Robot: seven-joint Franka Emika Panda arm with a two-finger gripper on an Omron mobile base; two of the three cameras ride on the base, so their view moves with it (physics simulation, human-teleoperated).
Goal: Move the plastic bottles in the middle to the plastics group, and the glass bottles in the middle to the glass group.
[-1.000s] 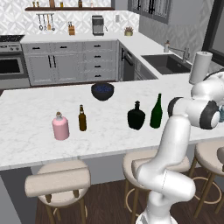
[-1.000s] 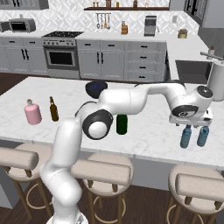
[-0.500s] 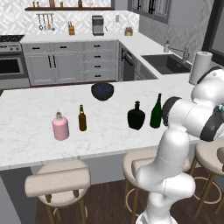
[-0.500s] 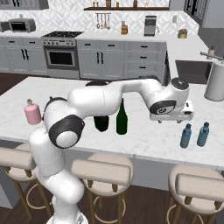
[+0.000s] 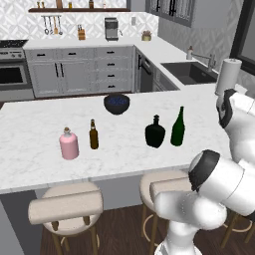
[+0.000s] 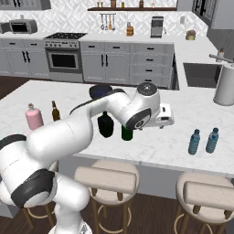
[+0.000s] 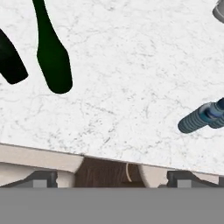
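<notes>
Marble counter (image 6: 183, 123) across mid-frame. At left, pink squat bottle (image 6: 33, 117) just beside slim brown bottle (image 6: 55, 111). At centre, black squat bottle (image 6: 106, 125) and dark-green bottle (image 6: 126, 133), both partly covered by the white arm. Gripper (image 6: 165, 116) right of centre, above bare marble, state unreadable from this angle. At right, two pale-blue bottles (image 6: 194, 142) (image 6: 212, 140) upright, close together. Paper towel roll (image 6: 225, 85) at far right.
</notes>
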